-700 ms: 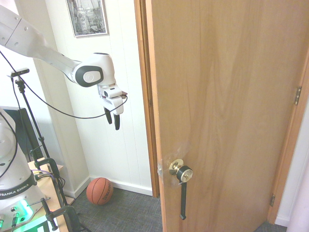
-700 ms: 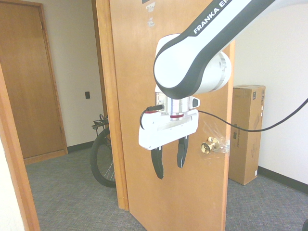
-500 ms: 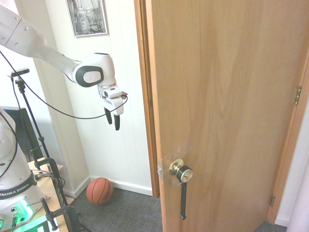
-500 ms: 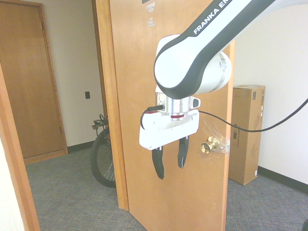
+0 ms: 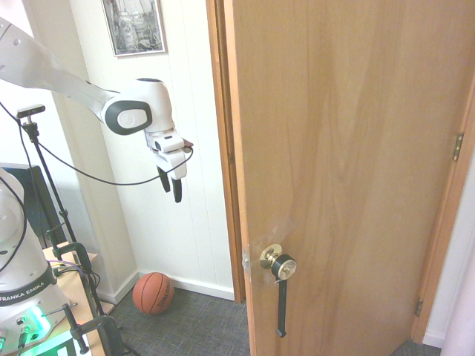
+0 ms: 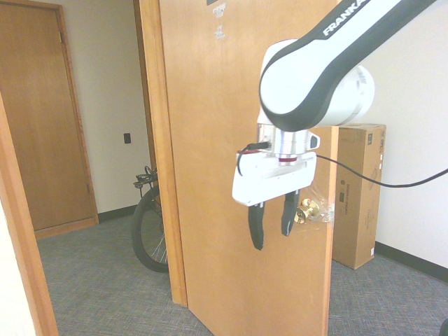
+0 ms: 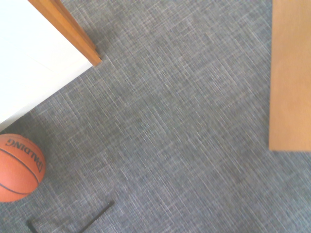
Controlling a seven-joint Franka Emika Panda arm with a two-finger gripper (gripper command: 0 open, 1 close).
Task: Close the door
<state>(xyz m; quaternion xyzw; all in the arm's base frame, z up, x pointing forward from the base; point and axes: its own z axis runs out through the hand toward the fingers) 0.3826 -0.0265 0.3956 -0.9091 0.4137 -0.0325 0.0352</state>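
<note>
the gripper point(image 6: 273, 227) hangs fingers down, spread wide and holding nothing, apart from the door point(image 5: 349, 178). the door stands ajar, carpet point(image 7: 184, 116) between its free edge and the frame point(image 5: 227, 148).

Robot arm point(image 6: 301, 80): wht w/ blk trim, rounded joints, "FRANKA" in wht on blk strip; blk cable point(image 6: 399, 185); slim blk fingers point(image 6: 256, 227); base point(image 5: 26, 297) w/ grn lights.

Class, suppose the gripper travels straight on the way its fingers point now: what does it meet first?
Probably the carpeted floor: the gripper points down, and the way looks free, though its depth beside the door is unclear.
</note>
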